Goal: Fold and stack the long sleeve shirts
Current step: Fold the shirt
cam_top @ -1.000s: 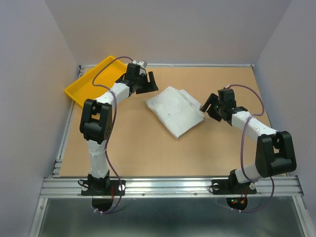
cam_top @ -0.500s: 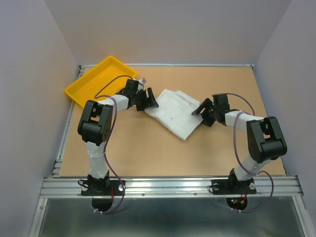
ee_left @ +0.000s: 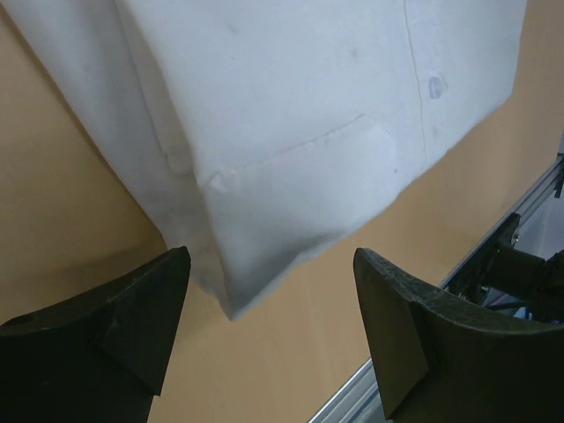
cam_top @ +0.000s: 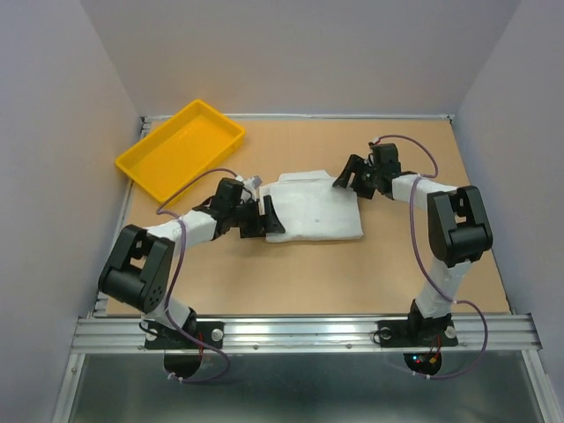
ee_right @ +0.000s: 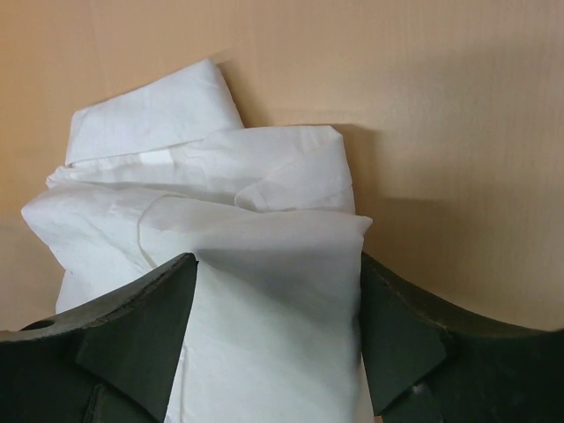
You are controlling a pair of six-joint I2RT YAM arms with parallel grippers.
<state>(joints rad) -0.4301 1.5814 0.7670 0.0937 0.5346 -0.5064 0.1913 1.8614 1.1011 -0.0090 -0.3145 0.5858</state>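
Left gripper (cam_top: 266,217): fingers spread wide, holding nothing, at left edge of shirt (cam_top: 317,210). Right gripper (cam_top: 345,176): also spread, empty, at shirt's far right corner. One folded white shirt, middle of table (cam_top: 291,273). One yellow tray (cam_top: 181,150), far left, well apart.

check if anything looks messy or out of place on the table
Only minor things: the collar end of the folded shirt is bunched rather than flat, and the yellow tray sits skewed to the table edges. Nothing spilled or damaged.
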